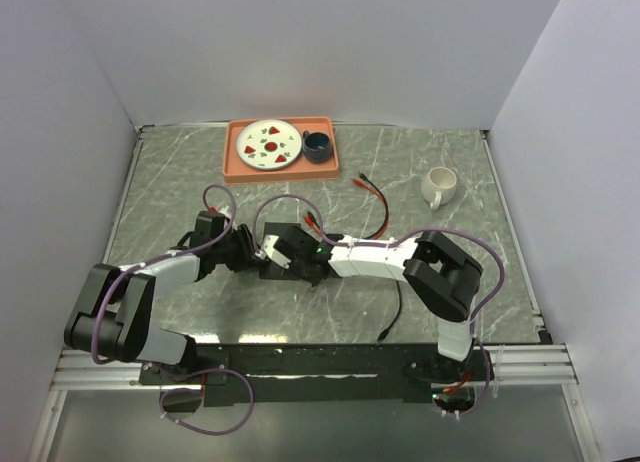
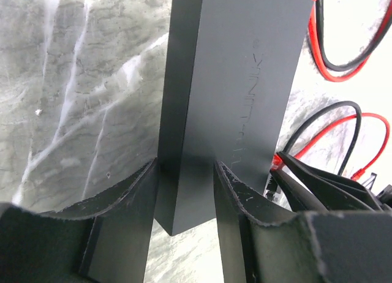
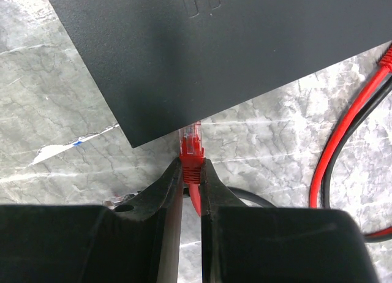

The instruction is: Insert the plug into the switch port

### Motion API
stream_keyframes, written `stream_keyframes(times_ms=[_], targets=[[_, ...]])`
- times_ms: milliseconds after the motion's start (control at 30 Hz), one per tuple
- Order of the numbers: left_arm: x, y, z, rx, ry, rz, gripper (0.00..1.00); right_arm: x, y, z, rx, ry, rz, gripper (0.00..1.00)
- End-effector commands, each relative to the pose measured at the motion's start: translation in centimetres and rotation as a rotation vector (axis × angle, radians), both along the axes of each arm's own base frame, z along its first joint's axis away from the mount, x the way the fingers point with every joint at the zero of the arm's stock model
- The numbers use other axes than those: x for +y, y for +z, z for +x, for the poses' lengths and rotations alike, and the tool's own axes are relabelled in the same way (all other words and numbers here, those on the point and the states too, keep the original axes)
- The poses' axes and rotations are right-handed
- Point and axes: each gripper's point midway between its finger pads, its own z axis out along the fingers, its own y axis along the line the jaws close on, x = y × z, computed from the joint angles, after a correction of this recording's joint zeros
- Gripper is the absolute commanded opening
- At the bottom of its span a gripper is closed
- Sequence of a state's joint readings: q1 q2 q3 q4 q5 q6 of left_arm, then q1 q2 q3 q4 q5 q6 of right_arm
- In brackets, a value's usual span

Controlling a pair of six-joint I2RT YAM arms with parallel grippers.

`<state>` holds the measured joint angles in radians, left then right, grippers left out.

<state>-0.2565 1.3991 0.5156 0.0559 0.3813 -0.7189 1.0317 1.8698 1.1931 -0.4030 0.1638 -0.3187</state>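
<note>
The switch is a flat matte-black slab, lying flat on the table. My left gripper is closing on its near end, one finger to each side. In the right wrist view the switch fills the top. My right gripper is shut on a red plug with a clear tip. The tip touches the switch's lower edge near its corner. The ports are hidden. In the top view both grippers, left and right, meet at the table's middle, and the switch is hard to make out between them.
An orange tray at the back holds a white plate and a dark cup. A white mug stands at the back right. Red and black cables loop behind the grippers. A black cable runs toward the front edge.
</note>
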Motion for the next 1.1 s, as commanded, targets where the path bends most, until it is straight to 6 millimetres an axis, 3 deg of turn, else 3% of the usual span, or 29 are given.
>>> stream_keyframes(times_ms=[0, 367, 733, 1067], targets=[[-0.6, 0.7, 0.4, -0.049, -0.028, -0.044, 0.46, 1.6, 1.1, 0.4, -0.020, 0.024, 0.055, 0.00], [-0.1, 0.5, 1.2, -0.056, -0.019, -0.016, 0.46, 1.1, 0.6, -1.0, 0.008, 0.050, 0.059, 0.00], [-0.7, 0.5, 1.9, -0.058, -0.060, -0.026, 0.44, 3.3, 1.8, -2.6, 0.006, 0.155, 0.117, 0.00], [-0.7, 0.1, 0.4, -0.037, -0.061, -0.043, 0.34, 4.0, 2.1, -0.7, -0.007, 0.042, 0.100, 0.00]])
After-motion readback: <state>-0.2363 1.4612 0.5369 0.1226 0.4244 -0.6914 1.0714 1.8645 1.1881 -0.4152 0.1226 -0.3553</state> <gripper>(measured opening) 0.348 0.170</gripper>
